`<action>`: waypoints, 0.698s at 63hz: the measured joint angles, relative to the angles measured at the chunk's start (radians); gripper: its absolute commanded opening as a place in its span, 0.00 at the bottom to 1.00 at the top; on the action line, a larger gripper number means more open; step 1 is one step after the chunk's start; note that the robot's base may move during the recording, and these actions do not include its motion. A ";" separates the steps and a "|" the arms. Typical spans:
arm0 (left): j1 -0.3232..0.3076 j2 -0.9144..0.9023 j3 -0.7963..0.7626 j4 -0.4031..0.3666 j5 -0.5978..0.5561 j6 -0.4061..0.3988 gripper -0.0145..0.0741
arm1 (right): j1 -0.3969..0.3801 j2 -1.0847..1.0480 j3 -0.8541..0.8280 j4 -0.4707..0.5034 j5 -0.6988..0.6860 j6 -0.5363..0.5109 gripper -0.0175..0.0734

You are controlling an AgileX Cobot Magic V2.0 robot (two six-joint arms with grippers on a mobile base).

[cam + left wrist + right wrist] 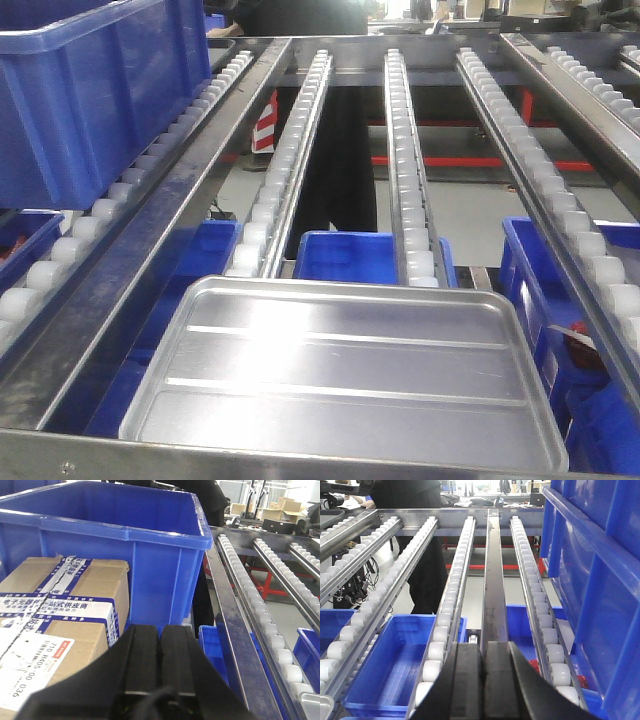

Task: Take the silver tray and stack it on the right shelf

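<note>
**Silver tray on the roller rails: hazard and orientation**

The silver tray (340, 380) lies open side up at 6 o'clock in the front view. It rests across two roller rails of the middle lane (408, 170), just behind the front bar (150, 460). Its long axis and ridges run 9 to 3 o'clock, crosswise to the rails. Both ends overhang, so an off-centre push would likely tilt it toward the lower blue bins (345, 255). The left pincer (161, 650) and right pincer (484, 670) are clenched and empty.
</note>
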 measured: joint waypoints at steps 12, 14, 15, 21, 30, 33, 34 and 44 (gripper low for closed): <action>0.000 0.000 0.000 0.000 0.000 0.000 0.05 | 0.000 0.000 0.000 0.000 0.000 0.000 0.25; 0.000 0.000 0.000 0.000 0.000 0.000 0.05 | 0.000 0.000 0.000 0.000 0.000 0.000 0.25; 0.000 0.000 0.000 0.000 0.000 0.000 0.05 | 0.000 0.000 0.000 0.000 0.000 0.000 0.25; 0.000 0.000 0.000 0.000 0.000 0.000 0.05 | 0.000 0.000 0.000 0.000 0.000 0.000 0.25; 0.000 0.000 0.000 0.000 0.000 0.000 0.05 | 0.000 0.000 0.000 0.000 0.000 0.000 0.25; 0.000 0.000 0.000 0.000 0.000 0.000 0.05 | 0.000 0.000 0.000 0.000 0.000 0.000 0.25; 0.000 0.000 0.000 0.000 0.000 0.000 0.05 | 0.000 0.000 0.000 0.000 0.000 0.000 0.25; 0.000 0.000 0.000 0.000 -0.010 0.000 0.05 | 0.000 0.000 0.000 0.000 0.000 0.000 0.25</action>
